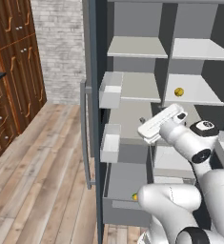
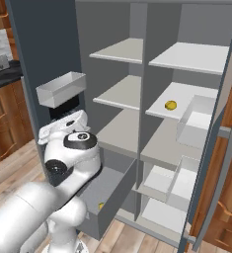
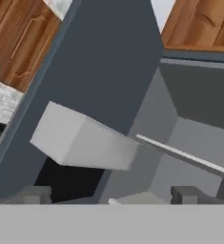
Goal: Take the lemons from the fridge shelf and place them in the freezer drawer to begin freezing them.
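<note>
Your gripper (image 3: 111, 193) hangs with its fingers spread wide and nothing between them, raised above the open freezer drawer (image 1: 125, 183). One lemon (image 1: 135, 196) lies inside that drawer near its front panel (partly hidden by the arm). Another lemon (image 1: 178, 92) sits on a fridge shelf (image 1: 192, 93) well above the drawer and to its right.

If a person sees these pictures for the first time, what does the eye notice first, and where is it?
The open fridge, its pale shelves mostly bare, draws the eye, with one yellow lemon alone on a right-hand shelf. Below, the freezer drawer stands pulled out with a second lemon inside, partly hidden by the arm. The white arm rises in front, its open gripper turned towards the left fridge door and a white door bin.
</note>
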